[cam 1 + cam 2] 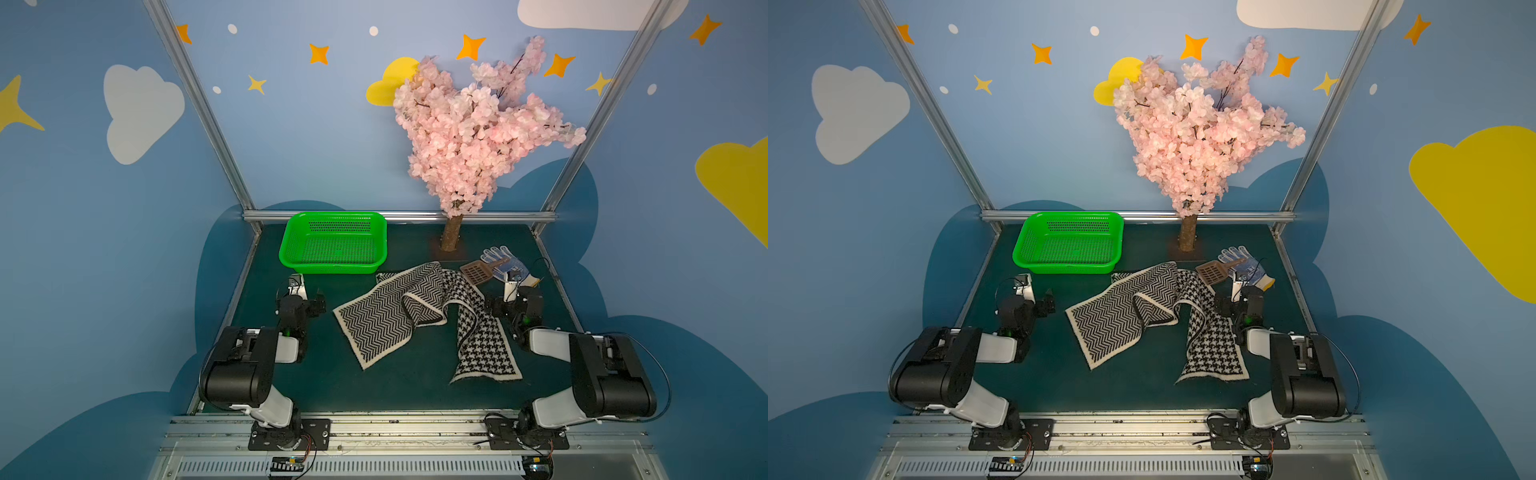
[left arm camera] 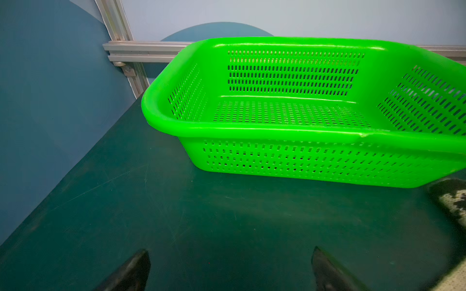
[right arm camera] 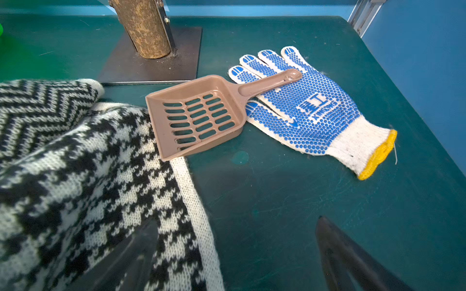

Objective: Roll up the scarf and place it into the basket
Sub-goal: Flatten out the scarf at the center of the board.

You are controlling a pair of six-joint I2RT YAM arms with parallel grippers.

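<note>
Knitted scarf unrolled, twisted — green basket near

Glossy smooth plastic: bright green perforated rectangular basket, at eleven o'clock. Fuzzy wool-like knit: long black-and-white cream-edged scarf. Smooth plastic: small brown slotted scoop, at one o'clock. Coarse knit, rubbery blue dots: white work glove. Scuffed matt dark green tabletop. Rough bark-textured brown trunk.
</note>
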